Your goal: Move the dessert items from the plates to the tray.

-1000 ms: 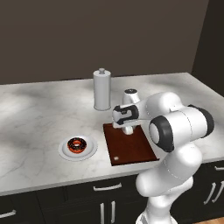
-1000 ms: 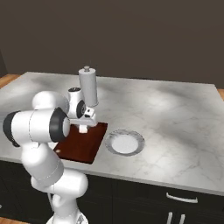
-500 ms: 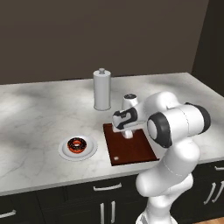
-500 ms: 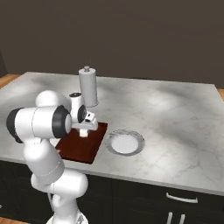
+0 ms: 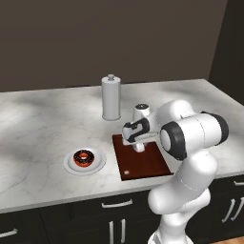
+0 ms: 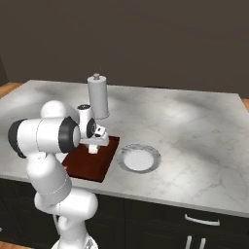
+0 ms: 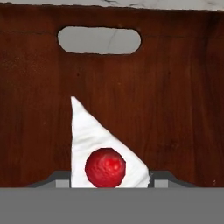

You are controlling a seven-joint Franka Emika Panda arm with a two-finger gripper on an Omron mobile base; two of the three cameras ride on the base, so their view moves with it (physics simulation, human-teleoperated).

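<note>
While the gripper (image 5: 138, 146) is clamping the cake piece (image 7: 103, 151) low over the tray (image 5: 143, 164), placing is underway; next it needs releasing, then fetching the donut (image 5: 85, 157) from its plate (image 5: 97, 164).

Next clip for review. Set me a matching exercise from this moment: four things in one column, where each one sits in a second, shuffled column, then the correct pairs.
Things:
1. donut
2. cake piece
3. canister
4. bare plate

Places:
A. on the counter behind the tray, upright
B. on a white plate, left of the tray in the left base view
C. right of the tray in the right base view, nothing on it
D. over the tray, between the fingers of the gripper

Pairs: 1-B, 2-D, 3-A, 4-C
</note>
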